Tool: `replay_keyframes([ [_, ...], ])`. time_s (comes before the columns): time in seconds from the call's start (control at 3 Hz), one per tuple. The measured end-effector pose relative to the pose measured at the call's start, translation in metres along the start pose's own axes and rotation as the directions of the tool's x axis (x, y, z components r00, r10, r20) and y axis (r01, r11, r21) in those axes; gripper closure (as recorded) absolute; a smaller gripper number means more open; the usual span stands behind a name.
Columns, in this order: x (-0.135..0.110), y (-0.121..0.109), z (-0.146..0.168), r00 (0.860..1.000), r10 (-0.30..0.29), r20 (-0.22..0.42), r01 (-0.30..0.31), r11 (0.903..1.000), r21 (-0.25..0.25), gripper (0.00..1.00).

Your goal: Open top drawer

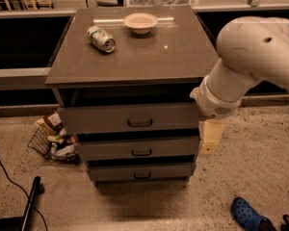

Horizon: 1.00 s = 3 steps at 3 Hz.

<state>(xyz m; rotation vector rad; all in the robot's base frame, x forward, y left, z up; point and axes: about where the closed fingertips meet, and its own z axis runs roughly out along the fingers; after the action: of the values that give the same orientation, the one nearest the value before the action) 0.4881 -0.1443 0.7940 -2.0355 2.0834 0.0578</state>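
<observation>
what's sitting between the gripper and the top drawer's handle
Nothing visible. The gripper hangs by the right end of the top drawer, and only bare drawer front separates it from the handle at the centre.

Single camera, set high, facing steeply down onto cabinet (135, 57) top and front, moderate range, top drawer (101, 119) mid-frame, arm (250, 57) close at right, gripper (209, 138) just beside that drawer's lower right corner.

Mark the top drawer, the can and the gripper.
top drawer (96, 119), camera view, on the flat front, left of centre.
can (101, 38), camera view, on its side wall.
gripper (208, 146), camera view, at its lower end, just off the top drawer's right end.
</observation>
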Motion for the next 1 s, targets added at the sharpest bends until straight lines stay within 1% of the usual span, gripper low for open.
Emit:
replay_keyframes([
  [0.33, 0.005, -0.019, 0.038, 0.999, -0.033, -0.023, 0.035, 0.9984, 0.044, 0.0],
  [0.67, 0.0, -0.056, 0.083, 0.996, -0.084, -0.022, 0.086, 0.9916, 0.097, 0.0],
  [1.0, 0.0, -0.056, 0.083, 0.996, -0.084, -0.023, 0.086, 0.9915, 0.097, 0.0],
])
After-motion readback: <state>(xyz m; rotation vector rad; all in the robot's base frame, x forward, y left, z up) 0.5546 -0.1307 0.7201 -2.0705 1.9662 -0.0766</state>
